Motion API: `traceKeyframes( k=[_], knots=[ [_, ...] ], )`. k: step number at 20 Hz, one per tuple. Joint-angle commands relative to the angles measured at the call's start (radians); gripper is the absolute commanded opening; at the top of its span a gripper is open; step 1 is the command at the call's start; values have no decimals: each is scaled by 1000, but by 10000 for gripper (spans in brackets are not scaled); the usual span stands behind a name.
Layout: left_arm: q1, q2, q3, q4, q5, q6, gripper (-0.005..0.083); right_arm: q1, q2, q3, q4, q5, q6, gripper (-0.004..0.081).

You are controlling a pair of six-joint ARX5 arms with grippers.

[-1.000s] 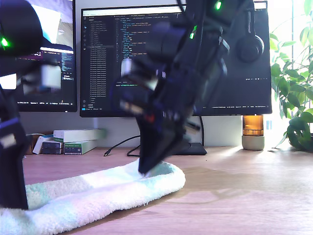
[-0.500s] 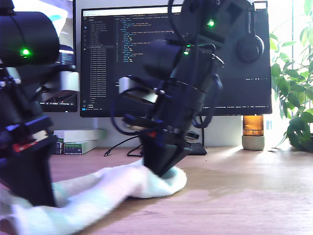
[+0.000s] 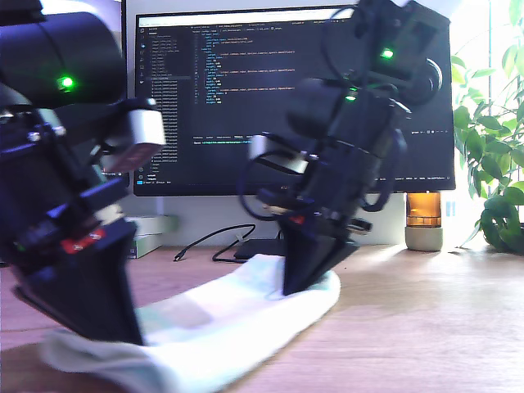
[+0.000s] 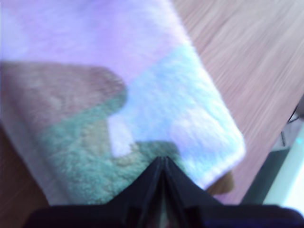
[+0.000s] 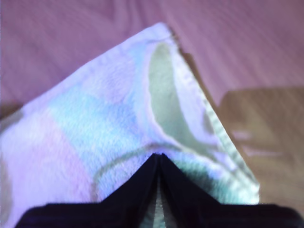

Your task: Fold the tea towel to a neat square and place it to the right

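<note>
While both pincers (image 4: 163,164) (image 5: 159,161) stand closed on the towel (image 3: 221,315), it lies stretched across the surface (image 3: 426,327); judged held taut for folding.

wooden desk (image 3: 426,311) | monitor (image 3: 221,98) lit — code on screen | plant (image 3: 491,155) — bright daylight behind

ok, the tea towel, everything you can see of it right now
The tea towel is a soft, fluffy white terry cloth, tinted pale green and pink in the wrist views. It lies in a long, thick band on the wooden desk, running from the exterior view's lower left toward the centre. A stitched hem shows along one edge. Both grippers are closed on it: my first gripper and my second gripper each pinch an end. Which arm is which is unclear.
</note>
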Motion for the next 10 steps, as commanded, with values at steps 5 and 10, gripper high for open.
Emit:
traceKeyframes(
  k=[5,10],
  knots=[
    [-22,67,-26,47,-14,-39,-24,68,52,-20,108,5,-6,-13],
    [-26,75,-26,60,-14,-35,-24,48,52,-19,111,5,-6,-13]
  ],
)
